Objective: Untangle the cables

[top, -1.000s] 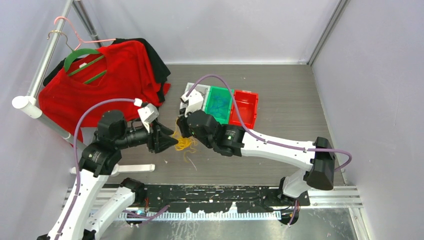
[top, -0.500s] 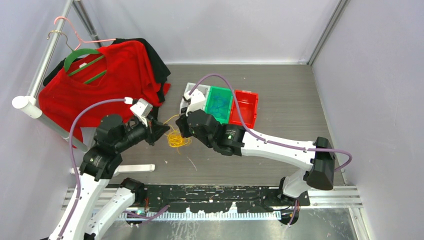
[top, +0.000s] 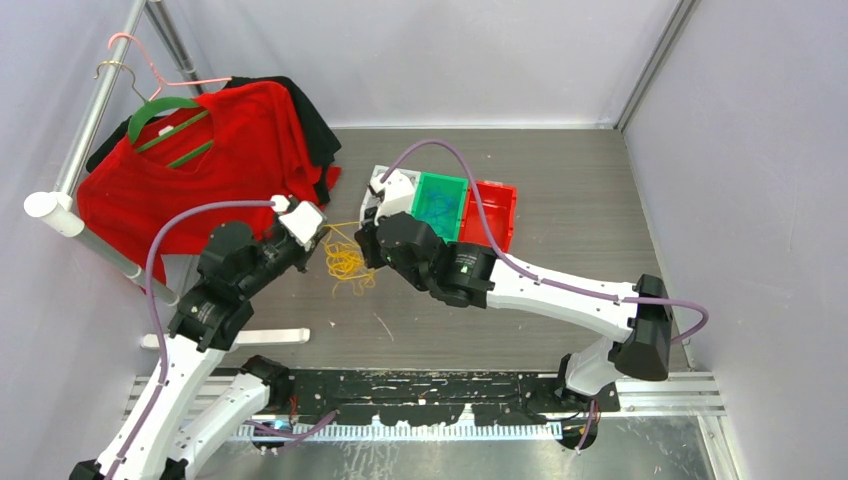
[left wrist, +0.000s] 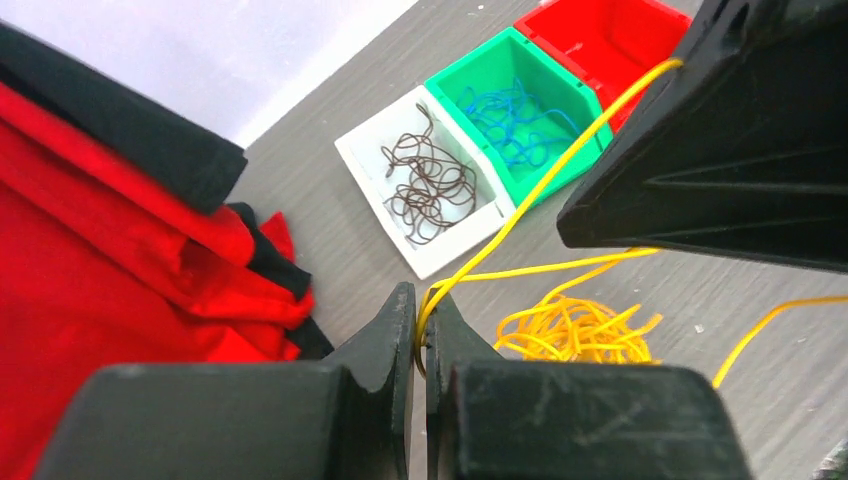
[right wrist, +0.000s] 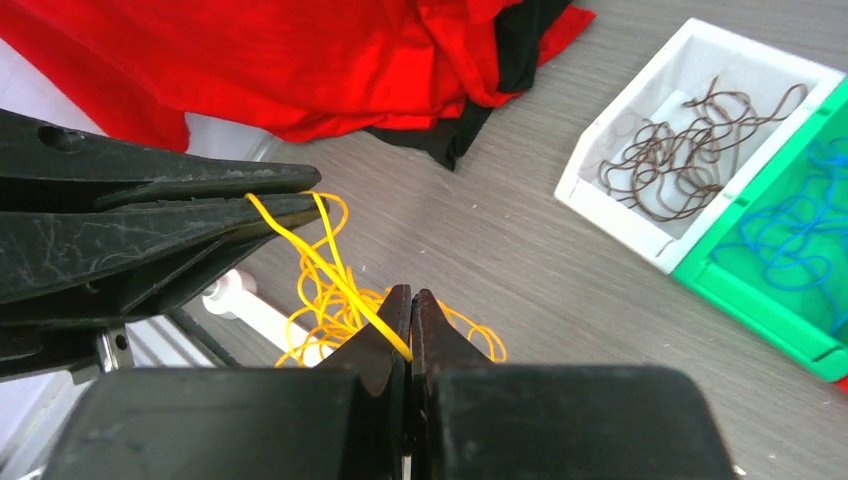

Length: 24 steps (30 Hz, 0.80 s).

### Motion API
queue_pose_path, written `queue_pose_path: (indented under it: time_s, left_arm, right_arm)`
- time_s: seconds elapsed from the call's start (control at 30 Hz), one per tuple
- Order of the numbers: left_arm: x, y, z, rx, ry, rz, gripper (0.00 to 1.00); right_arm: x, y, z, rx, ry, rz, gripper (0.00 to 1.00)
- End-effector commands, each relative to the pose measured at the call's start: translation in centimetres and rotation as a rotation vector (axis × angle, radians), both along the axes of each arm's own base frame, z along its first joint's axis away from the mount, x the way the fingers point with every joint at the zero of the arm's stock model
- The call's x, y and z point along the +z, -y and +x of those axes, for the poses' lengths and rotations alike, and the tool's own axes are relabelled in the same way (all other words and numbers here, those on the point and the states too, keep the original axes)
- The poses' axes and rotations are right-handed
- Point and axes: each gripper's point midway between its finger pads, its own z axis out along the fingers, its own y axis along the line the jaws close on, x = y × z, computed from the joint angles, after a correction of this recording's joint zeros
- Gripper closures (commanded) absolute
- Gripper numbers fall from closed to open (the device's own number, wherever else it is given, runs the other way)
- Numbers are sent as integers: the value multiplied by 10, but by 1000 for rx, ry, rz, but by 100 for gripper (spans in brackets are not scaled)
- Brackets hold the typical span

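Note:
A tangle of yellow cable (top: 345, 265) hangs in the air between my two grippers. My left gripper (left wrist: 420, 300) is shut on one yellow strand, which runs taut up to the right gripper's fingers (left wrist: 720, 170). My right gripper (right wrist: 410, 295) is shut on the same yellow cable (right wrist: 330, 300), just above the heap. In the top view the left gripper (top: 315, 240) sits left of the heap and the right gripper (top: 362, 248) right of it. Brown cables (left wrist: 430, 190) lie in a white bin (left wrist: 400, 240). Blue cables (left wrist: 515, 125) lie in a green bin (top: 455, 185).
A red bin (top: 490, 215) stands right of the green one. A red shirt (top: 200, 150) on a green hanger and a black garment (top: 315, 125) hang from the rack at the left, close behind my left arm. A white bar (top: 260, 338) lies near the front edge.
My left gripper has shut on a yellow strand and drawn back to the left and away from the heap, pulling the strand taut. The right gripper stayed shut, barely shifting.

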Motion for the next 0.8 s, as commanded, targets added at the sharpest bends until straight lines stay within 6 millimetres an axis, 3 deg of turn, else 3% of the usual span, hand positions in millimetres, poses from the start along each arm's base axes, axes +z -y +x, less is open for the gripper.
queue_pose_path:
  time_s: [0.0, 0.2, 0.3, 0.4, 0.47, 0.53, 0.6, 0.77]
  left_arm:
    - [56, -58, 39, 269, 326, 228, 100]
    - [82, -57, 37, 233, 468, 308, 100]
    - [82, -40, 27, 133, 450, 263, 98]
    - [68, -10, 2, -38, 270, 125, 85]
    - [56, 12, -24, -172, 120, 23, 70]
    - [56, 22, -33, -200, 32, -83, 65]
    - [53, 19, -27, -140, -16, -129, 67]
    - [40, -20, 9, 143, 7, -83, 81]
  right_arm:
    - [2, 54, -6, -32, 67, -186, 99]
    - [-17, 90, -1, -95, 108, -328, 99]
    - [-19, 94, -2, -100, 110, -337, 99]
    - [-15, 83, -6, -64, 94, -279, 99]
    - [-10, 73, -9, -36, 81, -228, 99]
    - [-6, 66, -12, -17, 75, -190, 99]
    - [0, 62, -15, -1, 69, -153, 99]
    - [16, 63, -20, 29, 91, -90, 99]
